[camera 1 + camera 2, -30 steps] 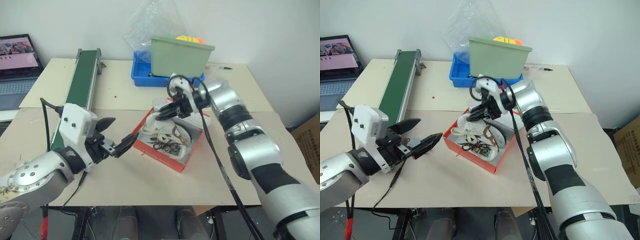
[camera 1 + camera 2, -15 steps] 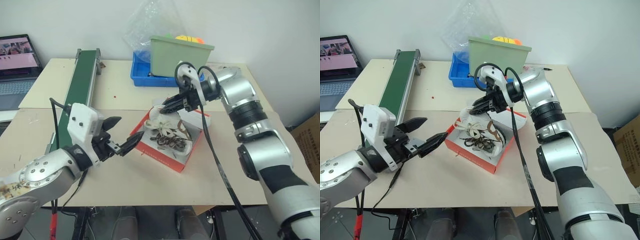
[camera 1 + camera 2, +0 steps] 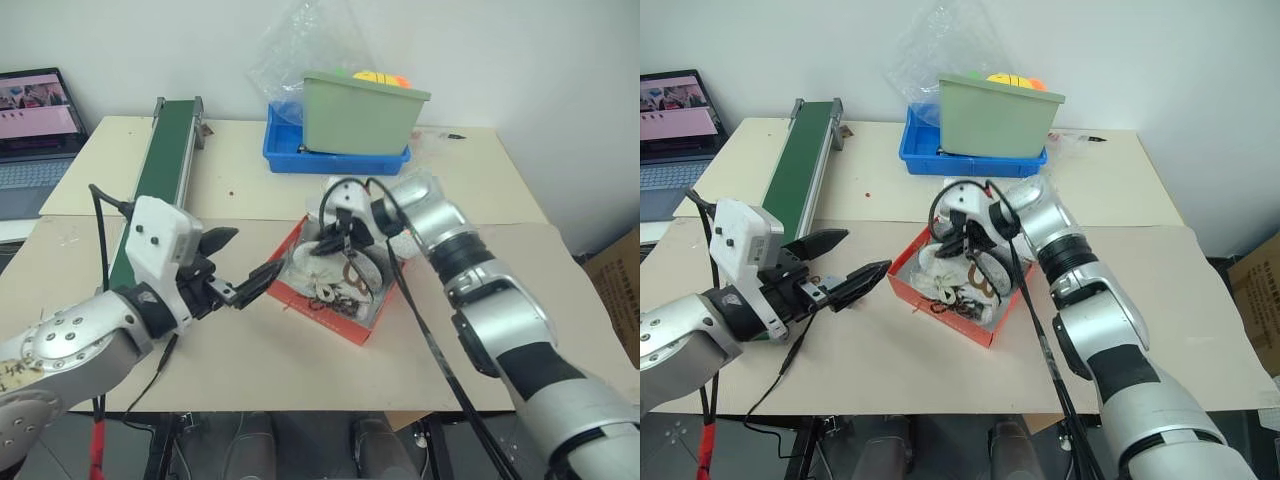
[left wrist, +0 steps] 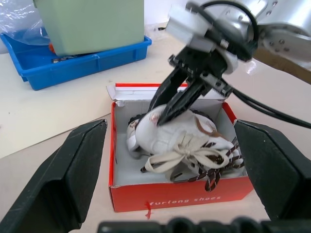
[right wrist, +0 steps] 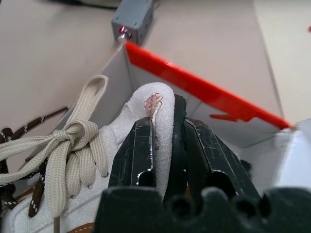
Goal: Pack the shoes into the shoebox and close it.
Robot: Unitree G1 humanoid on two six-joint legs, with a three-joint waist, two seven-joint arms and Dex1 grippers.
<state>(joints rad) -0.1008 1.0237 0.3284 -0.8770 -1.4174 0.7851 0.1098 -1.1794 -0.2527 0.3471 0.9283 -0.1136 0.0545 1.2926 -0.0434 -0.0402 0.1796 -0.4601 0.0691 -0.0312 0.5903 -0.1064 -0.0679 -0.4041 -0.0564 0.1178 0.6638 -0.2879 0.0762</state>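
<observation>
Inside the shoebox the shoes lie heaped together, and from the head views their laces and pale uppers blur into one tangle, so where one shoe ends and the other begins is hard to make out; the lid, behind the right arm, is mostly hidden. The box itself sits open on the table, near its middle, in front of the blue tray and green bin; its red front wall carries pale lettering too small to read from above.

The right gripper reaches down into the box from the far side, angled steeply, its black fingers closed on the padded tongue of one shoe, pinching that edge between them; the left gripper hovers level beside the box's near-left corner, its two fingers spread wide and touching nothing.

The left wrist view looks straight into the box and shows cream laces tied in a bow over dark brown ones; the right wrist view shows the pinch up close, a small reddish mark on the tongue, and a grey device with a red light on the table beyond the box wall.
</observation>
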